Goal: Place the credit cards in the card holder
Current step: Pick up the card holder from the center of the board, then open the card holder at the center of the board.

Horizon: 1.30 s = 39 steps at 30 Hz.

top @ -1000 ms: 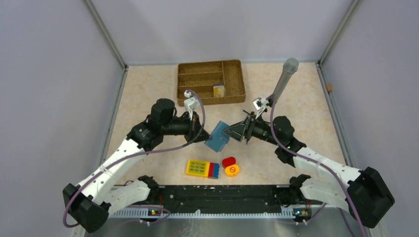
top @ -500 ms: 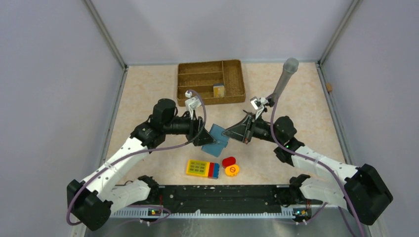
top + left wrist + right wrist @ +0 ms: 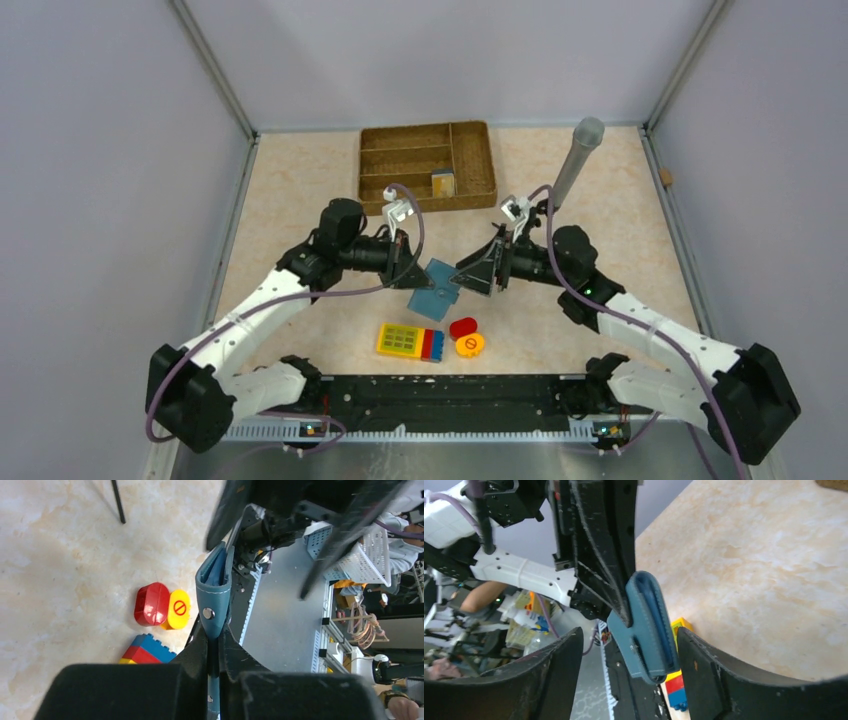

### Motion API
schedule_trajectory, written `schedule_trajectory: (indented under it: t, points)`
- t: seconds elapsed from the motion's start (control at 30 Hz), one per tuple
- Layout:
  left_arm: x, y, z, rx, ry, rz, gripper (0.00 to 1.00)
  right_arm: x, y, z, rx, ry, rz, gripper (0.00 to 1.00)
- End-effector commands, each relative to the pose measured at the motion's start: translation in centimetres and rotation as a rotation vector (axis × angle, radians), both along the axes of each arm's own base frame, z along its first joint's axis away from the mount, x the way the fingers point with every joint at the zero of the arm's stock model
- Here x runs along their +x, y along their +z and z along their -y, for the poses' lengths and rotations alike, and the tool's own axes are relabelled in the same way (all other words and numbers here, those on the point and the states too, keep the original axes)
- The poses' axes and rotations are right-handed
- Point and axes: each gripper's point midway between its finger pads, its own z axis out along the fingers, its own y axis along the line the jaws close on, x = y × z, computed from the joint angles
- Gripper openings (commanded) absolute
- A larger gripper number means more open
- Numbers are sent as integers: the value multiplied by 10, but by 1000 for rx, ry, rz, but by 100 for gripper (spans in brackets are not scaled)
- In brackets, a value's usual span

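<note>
One teal card holder [image 3: 437, 290] on edge at mid-bench, your left end effector [image 3: 412, 278] pinched tight on it by the snap, your right end effector [image 3: 470, 280] spread wide, facing it from 3 o'clock, one keypad block [image 3: 410, 342], one red piece [image 3: 463, 327] and one yellow disc [image 3: 470, 345] at its 6 o'clock, one wicker tray [image 3: 425, 167] at 12 o'clock.

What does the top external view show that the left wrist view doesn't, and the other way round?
Only the top external view shows the wicker tray and the grey tube toward the far side of the table. Only the left wrist view shows the card holder edge-on, its snap stud visible, clamped in the left pincer. Both show the card holder, the red piece, the yellow piece and the keypad block.
</note>
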Motion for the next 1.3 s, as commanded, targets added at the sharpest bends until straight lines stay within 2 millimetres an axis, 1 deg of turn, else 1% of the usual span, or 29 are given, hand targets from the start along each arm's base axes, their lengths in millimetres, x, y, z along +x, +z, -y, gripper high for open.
schedule_trajectory:
  t: [0.0, 0.03, 0.1, 0.17, 0.23, 0.3, 0.37, 0.47, 0.77, 0.87, 0.97, 1.03, 1.1, 1.17, 1.27]
  points:
    - [18, -12, -6, 64, 33, -15, 0, 10, 17, 16, -109, -107, 125, 69]
    - [20, -15, -7, 66, 34, -30, 0, 11, 17, 20, -130, -124, 136, 69]
    - [19, -20, -6, 68, 16, -65, 0, 12, 15, 25, -170, -144, 150, 65]
    - [15, -22, -5, 71, -18, -103, 0, 8, 14, 25, -191, -114, 163, 63]
    - [9, -22, -4, 60, -60, -130, 0, 0, 12, 20, -196, -49, 165, 60]
    - [4, -22, -3, 45, -98, -142, 0, -12, 8, 10, -199, 32, 157, 57]
    - [-2, -20, -2, 30, -131, -157, 0, -23, 2, -2, -209, 110, 146, 54]
    - [-7, -16, -2, 4, -164, -165, 0, -31, -12, -15, -237, 193, 113, 52]
    - [-20, 0, 1, -81, -240, -171, 0, -43, -32, -27, -257, 299, 80, 50]
    - [-21, 1, 1, -89, -247, -178, 0, -45, -34, -31, -252, 321, 81, 49]
    - [-20, 0, 1, -88, -243, -176, 0, -50, -33, -35, -238, 353, 81, 46]
    - [-18, -1, 1, -81, -232, -170, 0, -53, -32, -37, -235, 372, 83, 42]
    - [-17, -2, 1, -70, -220, -166, 0, -56, -33, -39, -238, 383, 85, 33]
    - [-14, -4, 1, -62, -209, -168, 0, -57, -33, -39, -241, 391, 85, 19]
    - [-11, -6, 0, -55, -196, -172, 0, -62, -35, -42, -243, 408, 86, 3]
